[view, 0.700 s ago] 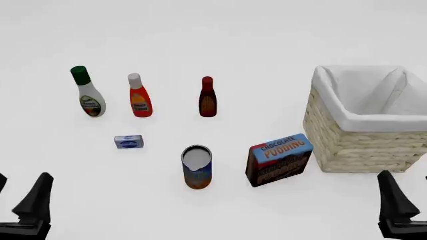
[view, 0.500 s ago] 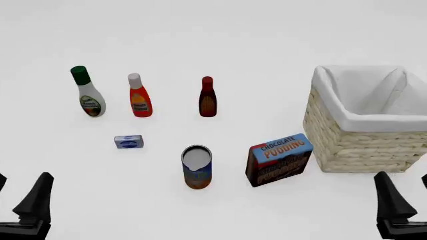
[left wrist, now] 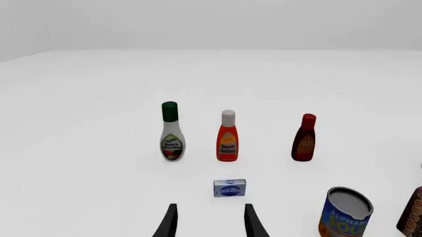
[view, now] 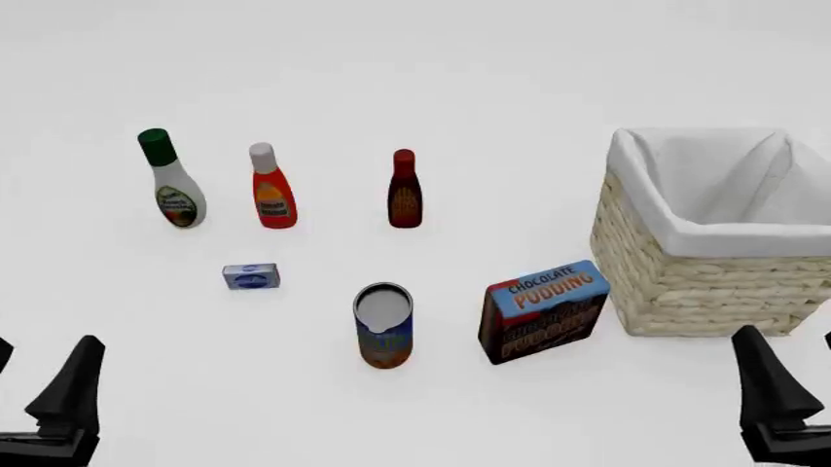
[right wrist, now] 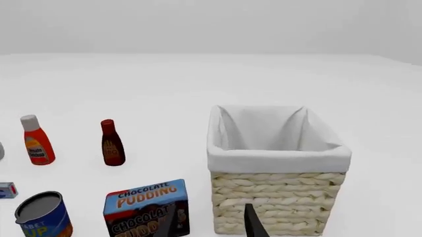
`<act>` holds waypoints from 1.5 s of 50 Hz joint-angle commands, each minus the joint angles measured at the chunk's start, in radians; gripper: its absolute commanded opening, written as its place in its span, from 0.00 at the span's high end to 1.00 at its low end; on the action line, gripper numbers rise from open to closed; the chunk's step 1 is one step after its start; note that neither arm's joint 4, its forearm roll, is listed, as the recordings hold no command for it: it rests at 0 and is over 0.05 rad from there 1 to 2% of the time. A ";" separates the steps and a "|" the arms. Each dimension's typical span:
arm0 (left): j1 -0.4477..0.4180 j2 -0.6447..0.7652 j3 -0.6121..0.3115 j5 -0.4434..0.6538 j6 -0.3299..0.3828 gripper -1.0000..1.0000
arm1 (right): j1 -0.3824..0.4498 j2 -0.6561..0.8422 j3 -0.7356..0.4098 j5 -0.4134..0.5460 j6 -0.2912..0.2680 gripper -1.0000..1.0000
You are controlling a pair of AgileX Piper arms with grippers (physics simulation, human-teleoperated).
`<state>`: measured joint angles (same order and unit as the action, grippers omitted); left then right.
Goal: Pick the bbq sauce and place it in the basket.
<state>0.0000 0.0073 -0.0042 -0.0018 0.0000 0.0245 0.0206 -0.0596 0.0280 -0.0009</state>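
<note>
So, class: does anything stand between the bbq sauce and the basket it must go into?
Nothing visible does. The bbq sauce stands upright with bare table between it and the basket; the chocolate pudding box sits nearer the arms, off that line.

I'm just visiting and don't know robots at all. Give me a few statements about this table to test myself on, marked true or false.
1. The bbq sauce stands upright on the table. True.
2. The basket already holds a bottle. False: only its white lining shows inside.
3. The left gripper is holding the small blue box. False: its fingers are apart with nothing between them, and the box lies on the table ahead of them.
4. In the front view the chocolate pudding box sits between the soup can and the basket. True.
5. The bbq sauce has a green cap. False: its cap is red; the green cap is on the white bottle.
</note>
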 commanded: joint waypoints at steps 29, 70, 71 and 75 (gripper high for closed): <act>0.000 0.000 0.000 0.000 0.000 0.00 | 0.210 0.420 -0.423 0.067 -0.078 0.00; 0.000 0.000 0.000 0.000 0.000 0.00 | 0.415 0.950 -0.871 0.187 -0.081 0.00; 0.000 0.000 0.000 0.000 0.000 0.00 | 0.416 0.957 -0.878 0.184 -0.087 0.00; 0.000 0.000 0.000 0.000 0.000 0.00 | 0.422 1.023 -0.933 0.182 -0.099 0.00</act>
<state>0.0000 0.0075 -0.0043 -0.0019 0.0000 0.4186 0.9158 -0.8805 0.1933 -0.1067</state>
